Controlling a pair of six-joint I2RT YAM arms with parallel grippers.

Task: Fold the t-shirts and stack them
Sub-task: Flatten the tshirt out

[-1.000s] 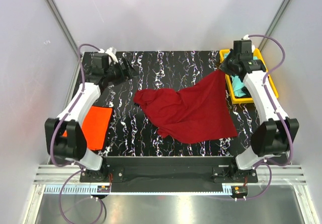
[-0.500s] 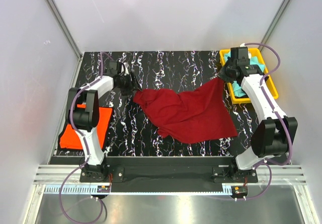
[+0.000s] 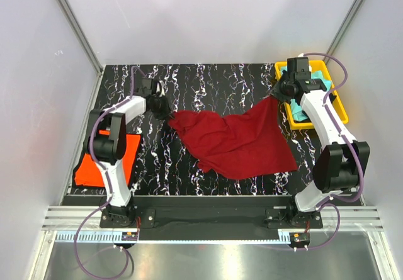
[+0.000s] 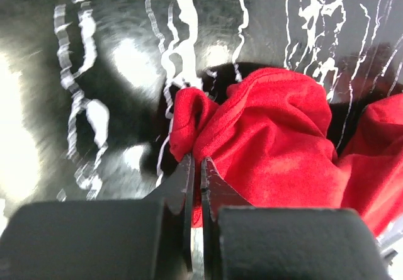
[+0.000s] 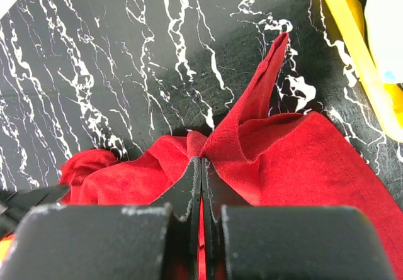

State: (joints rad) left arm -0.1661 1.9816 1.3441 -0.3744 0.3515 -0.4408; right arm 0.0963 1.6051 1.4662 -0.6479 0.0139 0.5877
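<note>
Where pinched, red tee (image 3: 236, 145) edges hidden

Nothing can be read in any view: no text, label, brand, number or sign. The red t-shirt (image 3: 239, 138) shows only plain cloth. The white marks on the table (image 3: 208, 78) are marbled veins, not writing.
</note>
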